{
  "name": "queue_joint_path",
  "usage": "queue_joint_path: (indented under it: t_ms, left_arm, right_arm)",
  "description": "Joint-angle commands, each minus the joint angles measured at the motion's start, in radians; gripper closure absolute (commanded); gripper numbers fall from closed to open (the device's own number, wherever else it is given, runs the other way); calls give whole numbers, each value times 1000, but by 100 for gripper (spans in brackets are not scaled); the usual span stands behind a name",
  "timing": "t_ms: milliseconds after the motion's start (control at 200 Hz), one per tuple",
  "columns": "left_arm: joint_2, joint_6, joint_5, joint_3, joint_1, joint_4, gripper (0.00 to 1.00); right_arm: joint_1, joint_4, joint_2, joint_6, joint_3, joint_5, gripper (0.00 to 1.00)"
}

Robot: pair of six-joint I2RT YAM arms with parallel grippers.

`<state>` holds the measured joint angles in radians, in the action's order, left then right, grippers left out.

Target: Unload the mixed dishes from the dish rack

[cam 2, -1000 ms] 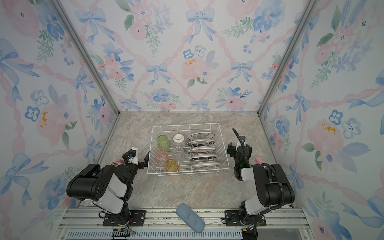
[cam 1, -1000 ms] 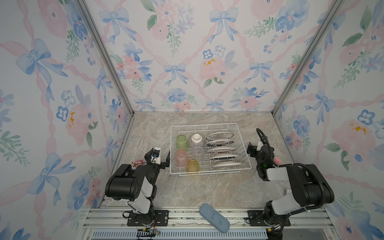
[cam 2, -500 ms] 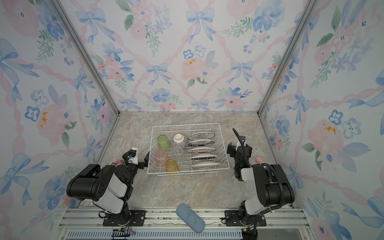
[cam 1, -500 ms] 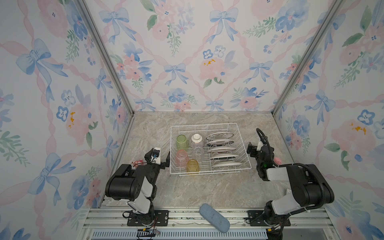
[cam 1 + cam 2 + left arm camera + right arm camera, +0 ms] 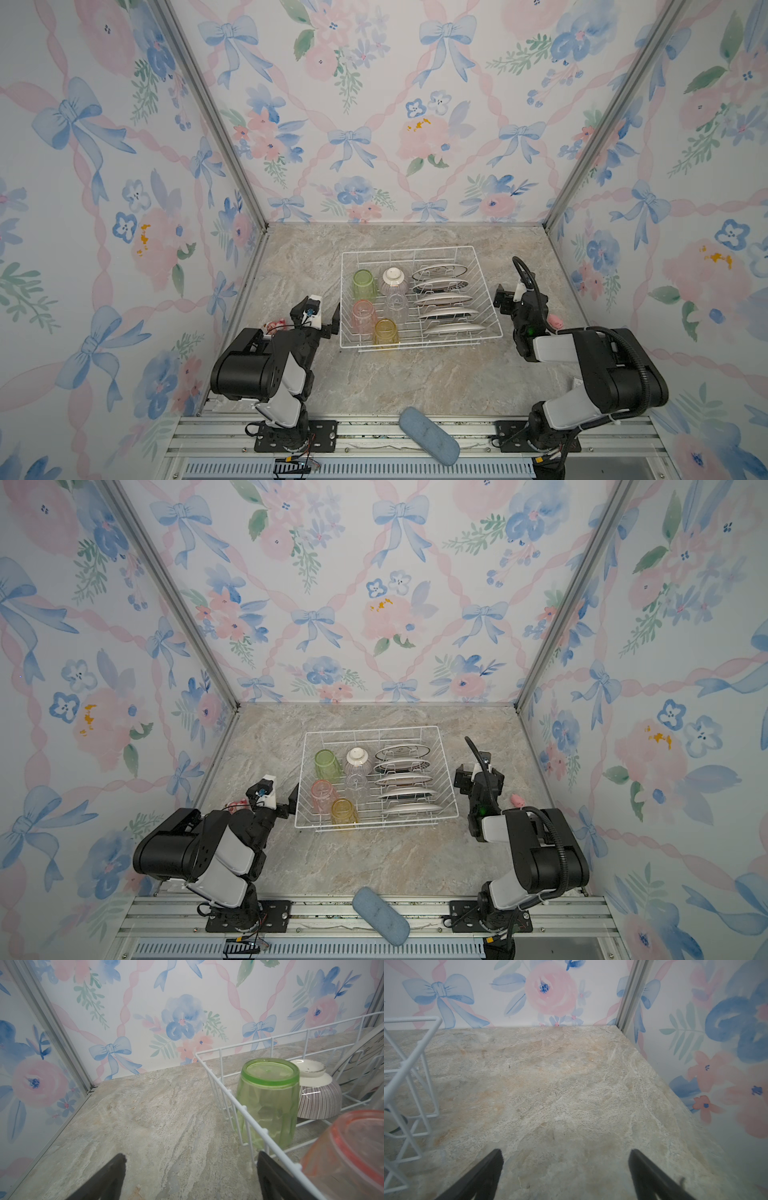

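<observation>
Marble tabletop point(image 5: 415, 374) is walled by floral paper. At bottom centre a pad point(image 5: 429, 435) is laid. Left gripper point(image 5: 319, 316) and right gripper point(image 5: 513, 297) are held spread and empty, flanking the rack point(image 5: 407, 249) at centre. Tumblers point(image 5: 364, 284) and bowl point(image 5: 392, 280) are stood inverted in its left half, plates point(image 5: 446, 299) slotted right.

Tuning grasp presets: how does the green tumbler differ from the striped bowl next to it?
The green tumbler is translucent and faceted; the striped bowl is opaque and ribbed with a white foot. The tumbler is taller and narrower, the bowl squat and wide. The tumbler stands by the dish rack's side wall, the bowl nearer the plates. Both are upside down.
</observation>
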<state>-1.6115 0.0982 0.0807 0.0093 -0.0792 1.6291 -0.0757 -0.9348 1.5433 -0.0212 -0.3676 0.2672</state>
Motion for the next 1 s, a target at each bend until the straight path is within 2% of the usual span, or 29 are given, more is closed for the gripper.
queue_joint_path:
  t_ms: [0, 995]
  left_arm:
    - [-15, 11, 15, -9, -1, 93, 6]
    - [-16, 10, 16, -9, -1, 93, 2]
  right_arm:
    - [-8, 4, 6, 6, -11, 13, 3]
    - [-7, 4, 5, 5, -11, 13, 3]
